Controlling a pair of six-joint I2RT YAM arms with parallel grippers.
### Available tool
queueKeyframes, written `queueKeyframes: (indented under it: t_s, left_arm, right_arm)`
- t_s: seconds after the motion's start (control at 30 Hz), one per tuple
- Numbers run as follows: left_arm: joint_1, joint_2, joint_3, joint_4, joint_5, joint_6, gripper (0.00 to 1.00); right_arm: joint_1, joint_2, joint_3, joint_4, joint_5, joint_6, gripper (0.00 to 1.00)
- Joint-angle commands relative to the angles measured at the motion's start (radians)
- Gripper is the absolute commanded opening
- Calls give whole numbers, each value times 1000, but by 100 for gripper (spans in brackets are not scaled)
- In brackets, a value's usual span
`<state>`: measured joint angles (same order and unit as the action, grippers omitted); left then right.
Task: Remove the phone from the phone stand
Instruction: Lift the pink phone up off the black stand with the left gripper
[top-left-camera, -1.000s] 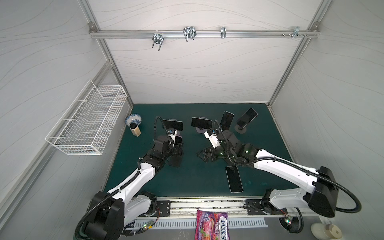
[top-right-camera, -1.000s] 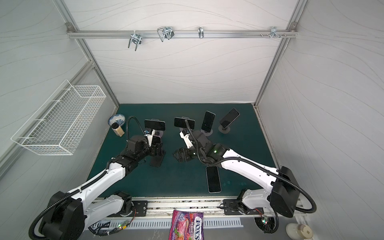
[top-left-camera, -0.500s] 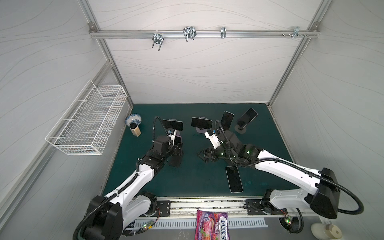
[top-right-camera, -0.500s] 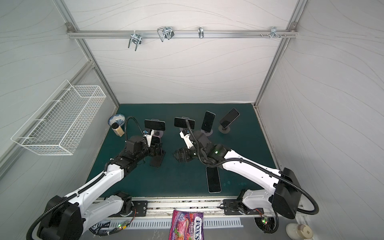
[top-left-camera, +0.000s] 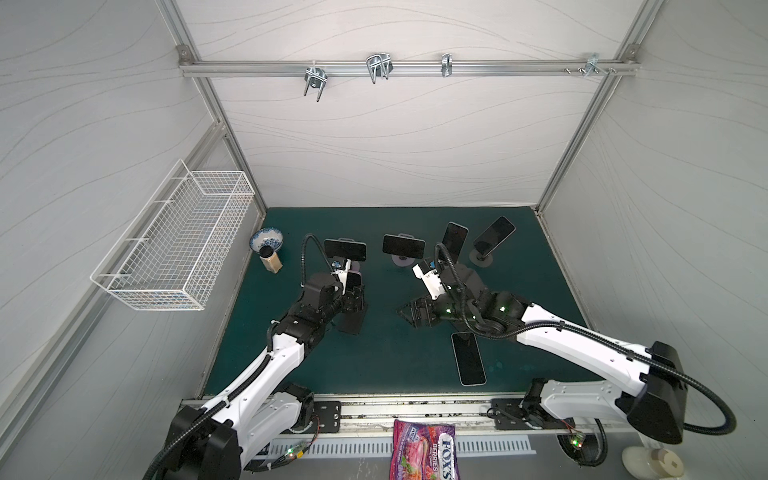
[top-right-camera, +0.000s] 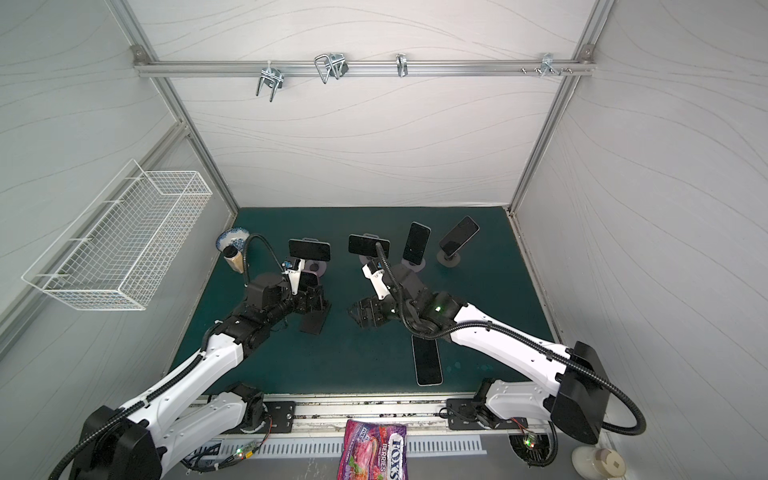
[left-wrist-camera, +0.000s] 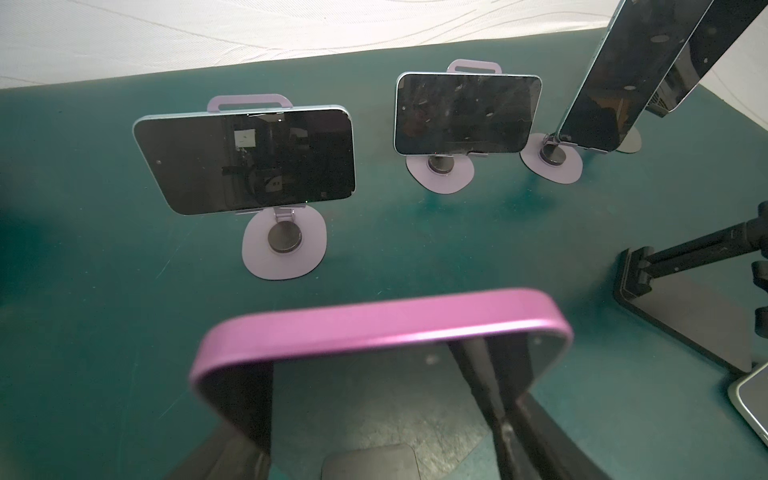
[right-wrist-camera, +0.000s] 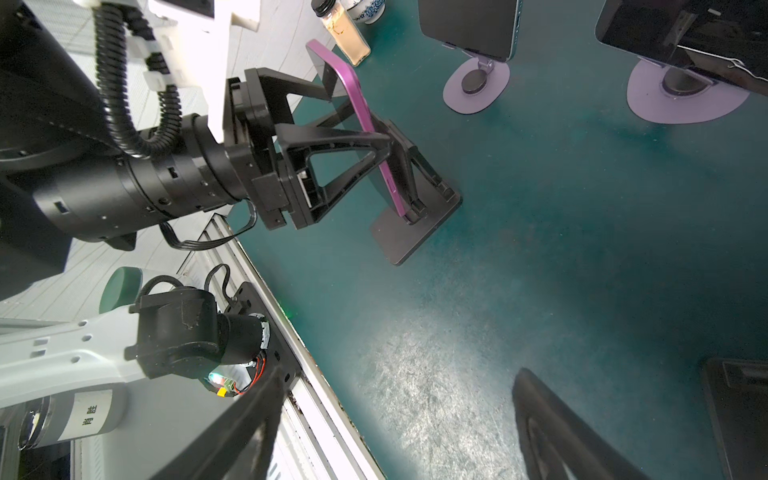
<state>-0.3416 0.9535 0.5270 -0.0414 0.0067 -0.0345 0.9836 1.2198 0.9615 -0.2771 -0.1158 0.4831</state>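
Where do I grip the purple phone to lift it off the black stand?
Take the purple phone across its two long side edges, near mid-height, coming from the screen side, where the left gripper is clamped. It leans back on the black stand, bottom edge in its lip, so only its sides and top are free.

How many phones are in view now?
6. Back row: far-left phone, second phone, third phone, far-right phone. On the black stand, the purple phone, clamped by the left end effector. A flat phone near the front. More may be hidden.

Both top views high overhead; wrist cameras low over mat (left-wrist-camera: 83, 332).
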Motion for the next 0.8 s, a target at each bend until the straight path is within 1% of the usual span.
queueKeyframes:
  t_s: [0.0, 0.43, 0.53, 0.63, 0.7, 0.77]
  left_arm:
    - [-3, -46, 73, -4, -20, -8, 63]
    - [-9, -173, 151, -153, -33, -51, 62]
    - [-28, -183, 215, -258, -58, -89, 61]
    - [-54, -180, 290, -376, -84, -139, 60]
    - [-76, -178, 330, -430, -120, -170, 60]
    - [-98, -177, 366, -472, -140, -201, 59]
  right_arm:
    - [10, -26, 2, 7, 1, 11, 87]
    - [30, -87, 12, -38, 1, 17, 87]
    - [30, -105, 62, -105, -15, 11, 87]
    - [27, -129, 90, -135, -25, 10, 87]
    - [18, -122, 127, -165, -51, -17, 87]
    - [-1, -89, 193, -231, -83, -63, 87]
